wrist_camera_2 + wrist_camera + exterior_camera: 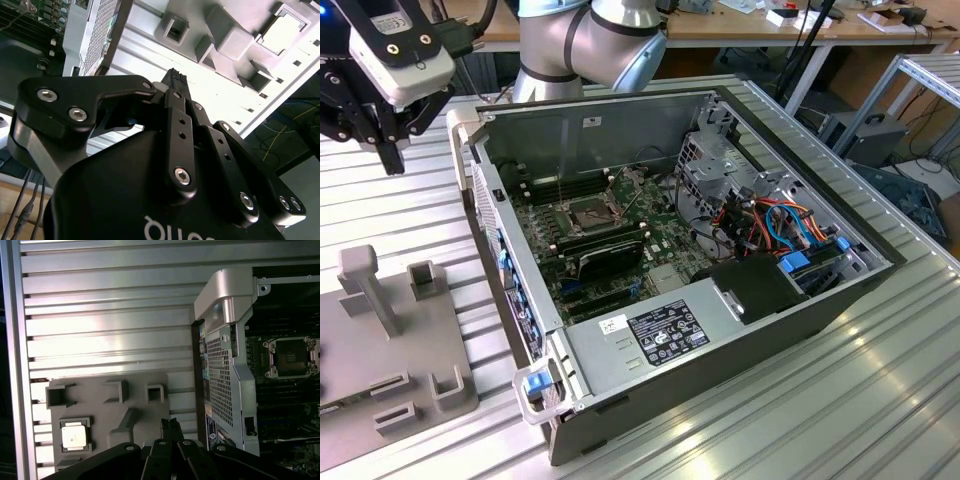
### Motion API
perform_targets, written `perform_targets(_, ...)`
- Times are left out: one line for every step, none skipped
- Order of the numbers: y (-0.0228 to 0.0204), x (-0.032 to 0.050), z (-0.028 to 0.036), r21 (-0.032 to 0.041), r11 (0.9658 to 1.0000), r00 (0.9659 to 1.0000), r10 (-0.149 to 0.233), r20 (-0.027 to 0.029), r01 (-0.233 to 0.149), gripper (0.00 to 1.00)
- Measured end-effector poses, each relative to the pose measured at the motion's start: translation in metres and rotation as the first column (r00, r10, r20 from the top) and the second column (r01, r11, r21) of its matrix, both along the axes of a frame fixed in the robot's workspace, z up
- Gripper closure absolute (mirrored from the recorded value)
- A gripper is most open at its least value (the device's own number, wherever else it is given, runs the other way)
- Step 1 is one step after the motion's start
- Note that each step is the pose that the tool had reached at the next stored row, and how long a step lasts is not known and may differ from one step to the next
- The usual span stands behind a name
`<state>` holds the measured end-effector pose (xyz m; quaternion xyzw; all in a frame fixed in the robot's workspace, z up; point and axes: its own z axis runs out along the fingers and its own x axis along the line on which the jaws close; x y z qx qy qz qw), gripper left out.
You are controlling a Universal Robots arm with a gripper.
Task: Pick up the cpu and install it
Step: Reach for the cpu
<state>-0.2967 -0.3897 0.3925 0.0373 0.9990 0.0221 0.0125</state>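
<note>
The cpu [75, 435] is a small silver-grey square chip lying flat in a pocket of the grey fixture plate [140, 402]; in the second wrist view the cpu [282, 32] is a pale square in the same plate. My gripper [388, 158] hangs high over the ribbed table at the exterior view's left, beside the open computer case [600, 130]. Its black fingers [171, 426] are shut together with nothing between them, well apart from the chip. The square socket [592, 212] with a metal frame and dark centre sits on the motherboard; the first wrist view also has the socket [290, 357].
The fixture plate [390, 330] carries upright posts and blocks. Inside the case are a grey power-supply box [650, 335], a drive cage [715, 165] and coloured cables [785, 225]. The case's side wall [225, 370] stands between plate and motherboard. Benches stand behind.
</note>
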Motion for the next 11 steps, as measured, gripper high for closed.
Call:
perform_targets(0.0,-0.0001,0.0,-0.0001,1.0,1.0,0.0,-0.0001,0.0,0.89)
perform_targets(0.0,-0.0002,0.0,0.0,1.0,1.0,0.0,-0.0001,0.0,0.89)
perform_targets(0.0,-0.0002,0.0,0.0,1.0,1.0,0.0,0.0,0.0,0.89)
perform_targets(0.0,-0.0002,0.0,0.0,1.0,1.0,0.0,0.0,0.0,0.89)
perform_targets(0.0,-0.0002,0.0,0.0,1.0,1.0,0.0,-0.0001,0.0,0.89)
perform_targets(0.0,-0.0002,0.0,0.0,1.0,1.0,0.0,-0.0001,0.0,0.89)
perform_targets(0.0,-0.0002,0.0,0.0,1.0,1.0,0.0,0.0,0.0,0.89)
perform_targets(0.0,-0.0002,0.0,0.0,1.0,1.0,0.0,-0.0001,0.0,0.89)
perform_targets(0.0,-0.0003,0.0,0.0,1.0,1.0,0.0,-0.0001,0.0,0.89)
perform_targets(0.0,-0.0002,0.0,0.0,1.0,1.0,0.0,0.0,0.0,0.89)
perform_targets(0.0,-0.0004,0.0,0.0,1.0,1.0,0.0,-0.0001,0.0,0.89)
